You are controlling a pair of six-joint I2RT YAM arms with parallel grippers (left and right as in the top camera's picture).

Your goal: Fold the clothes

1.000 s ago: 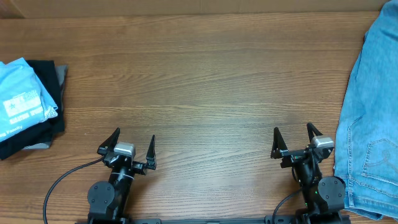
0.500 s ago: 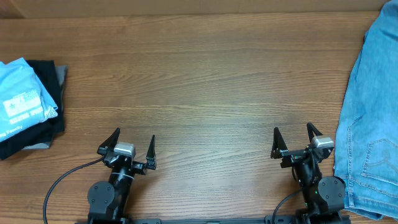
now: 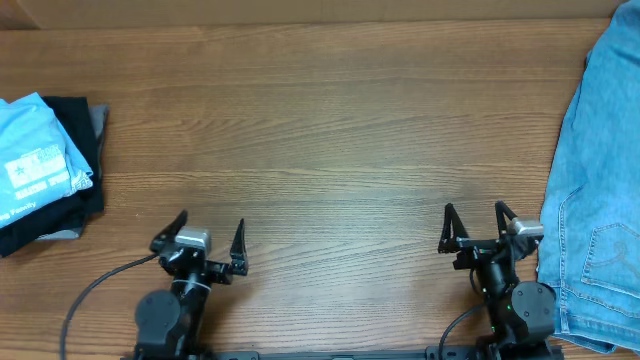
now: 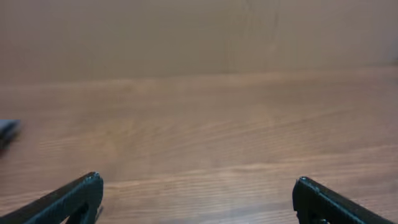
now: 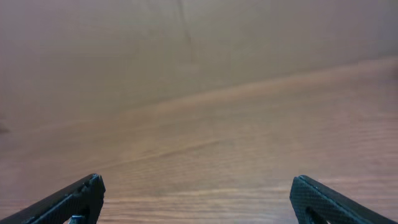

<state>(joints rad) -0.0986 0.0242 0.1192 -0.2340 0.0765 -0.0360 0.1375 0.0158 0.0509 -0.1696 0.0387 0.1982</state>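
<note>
The light-wash blue denim jeans (image 3: 598, 170) lie along the right edge of the wooden table (image 3: 330, 130) in the overhead view, running off the frame, with a back pocket showing near the front. My right gripper (image 3: 474, 222) is open and empty near the front edge, just left of the jeans and apart from them. My left gripper (image 3: 210, 228) is open and empty near the front left. Both wrist views show only bare wood between the spread fingers, in the left wrist view (image 4: 196, 183) and in the right wrist view (image 5: 196, 183).
A stack of folded garments sits at the far left: a light blue T-shirt with white print (image 3: 35, 155) on black and grey folded garments (image 3: 82, 165). A dark blurred edge (image 4: 7, 129) shows at the left of the left wrist view.
My left gripper has shifted slightly left and toward the front edge. My right gripper has shifted very slightly right. The jeans have not moved.
</note>
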